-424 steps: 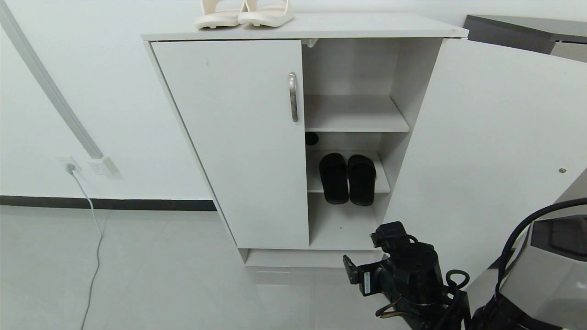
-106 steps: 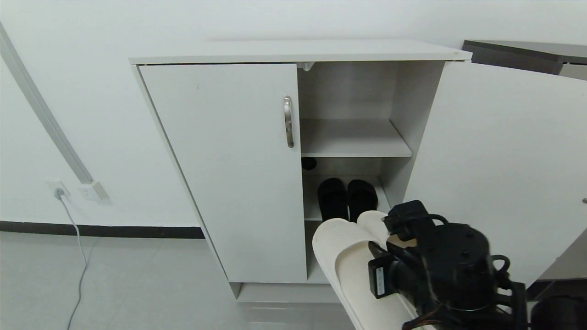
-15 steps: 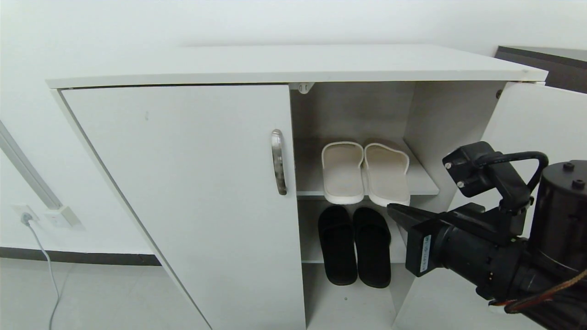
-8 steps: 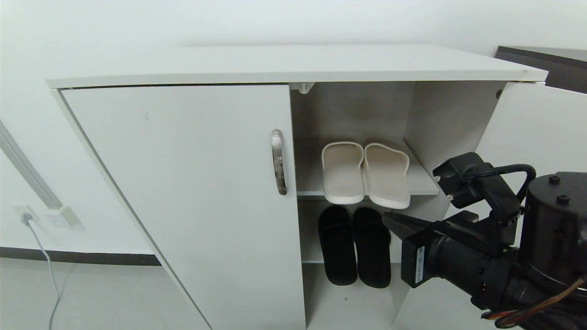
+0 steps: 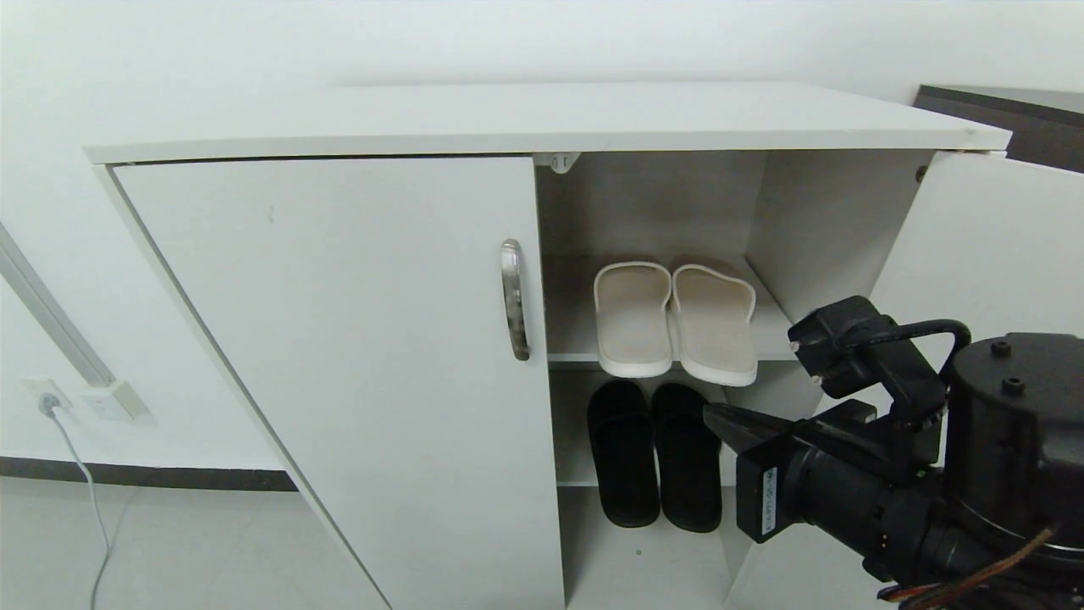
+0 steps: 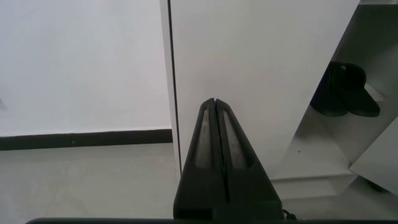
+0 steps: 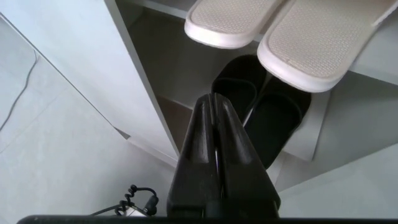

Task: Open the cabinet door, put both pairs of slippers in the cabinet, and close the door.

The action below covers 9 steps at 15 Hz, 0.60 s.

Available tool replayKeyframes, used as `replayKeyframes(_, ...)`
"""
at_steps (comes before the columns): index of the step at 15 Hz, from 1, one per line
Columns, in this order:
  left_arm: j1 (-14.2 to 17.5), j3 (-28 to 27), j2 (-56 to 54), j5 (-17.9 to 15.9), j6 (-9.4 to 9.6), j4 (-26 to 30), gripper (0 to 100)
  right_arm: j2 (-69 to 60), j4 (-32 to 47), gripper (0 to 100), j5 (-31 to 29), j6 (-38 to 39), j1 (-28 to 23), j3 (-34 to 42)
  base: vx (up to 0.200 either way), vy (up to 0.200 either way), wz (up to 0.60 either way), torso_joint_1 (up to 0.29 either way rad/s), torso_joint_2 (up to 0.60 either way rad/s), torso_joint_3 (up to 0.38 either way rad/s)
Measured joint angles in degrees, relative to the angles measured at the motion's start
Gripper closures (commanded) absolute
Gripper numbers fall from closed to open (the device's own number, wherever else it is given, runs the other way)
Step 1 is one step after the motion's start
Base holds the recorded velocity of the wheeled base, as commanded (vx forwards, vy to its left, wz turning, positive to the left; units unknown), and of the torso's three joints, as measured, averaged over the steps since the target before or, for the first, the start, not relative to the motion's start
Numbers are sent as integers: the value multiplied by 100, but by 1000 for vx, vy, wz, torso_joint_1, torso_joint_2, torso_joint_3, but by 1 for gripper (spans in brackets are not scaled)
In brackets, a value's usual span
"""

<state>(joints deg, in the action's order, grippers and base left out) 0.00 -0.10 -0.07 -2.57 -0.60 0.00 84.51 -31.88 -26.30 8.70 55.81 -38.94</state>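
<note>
Right claw point(image 5: 713, 413): fingers pressed together, nothing between them, confirmed from its own wrist view point(image 7: 214, 102). It hangs in front of the open right-hand bay, tip just before the black pair and below the cream pair. Left claw point(image 6: 214, 104): also pressed together and empty, held low in front of the closed left door point(image 5: 339, 339). Cabinet point(image 5: 542, 119): the right door point(image 5: 991, 237) is swung wide and the bay is exposed. Upper shelf point(image 5: 569, 339) carries the cream slippers point(image 5: 675, 318), side by side and touching, their near ends overhanging the front edge; the right wrist view shows the overhang plainly point(image 7: 280, 25). Lower shelf point(image 5: 569, 462) carries the black slippers point(image 5: 654, 453), likewise paired, near ends also past the edge. The metal handle point(image 5: 511, 298) sits on the left door's inner edge. Judgement: opening and both placements look done, so the step in hand is closing the door. The next move calls for the right claw to back clear of the bay, come round to the outer face of the right door and swing it to. No grip is needed, and pressed-together fingers suit a push. That door's own handle is out of sight, so I cannot say whether a pull on it would serve better. Watch point: the overhanging slippers may foul the door before it seats. If it stops short, nudge them deeper first.
</note>
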Motion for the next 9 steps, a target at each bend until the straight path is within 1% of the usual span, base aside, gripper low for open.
replayKeyframes(9,0,0,0,1,-5,0,100,35,-2,100,0,-1,-2,11,-200,0,0,2,3,1)
